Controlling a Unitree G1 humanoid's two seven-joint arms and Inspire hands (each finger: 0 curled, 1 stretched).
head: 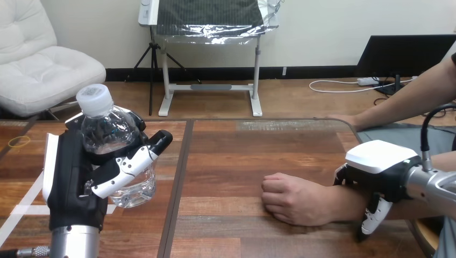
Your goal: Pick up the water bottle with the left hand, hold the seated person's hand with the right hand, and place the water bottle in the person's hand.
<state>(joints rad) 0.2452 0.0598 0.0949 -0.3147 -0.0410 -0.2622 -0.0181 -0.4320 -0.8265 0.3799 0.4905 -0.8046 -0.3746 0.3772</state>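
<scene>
The water bottle point(110, 129) was seen at the left of the head view, held nearly upright in the left hand point(75, 172), with its white cap point(94, 99) uppermost. The fingers point(126, 166) of that hand were curled round the clear body of the bottle from the near side, so that it was grasped firmly. Whether the bottle's base touched the worktop point(236, 161) could not be told. At the right, the person's hand point(293, 200) was laid on the worktop as a loose fist, knuckles towards the middle and well apart from the bottle. The right hand point(379, 161) was set over the person's wrist point(344, 201), its white shell on top. Its fingers point(372, 219) were bent down round the near side of the wrist, so that the wrist was clasped.
</scene>
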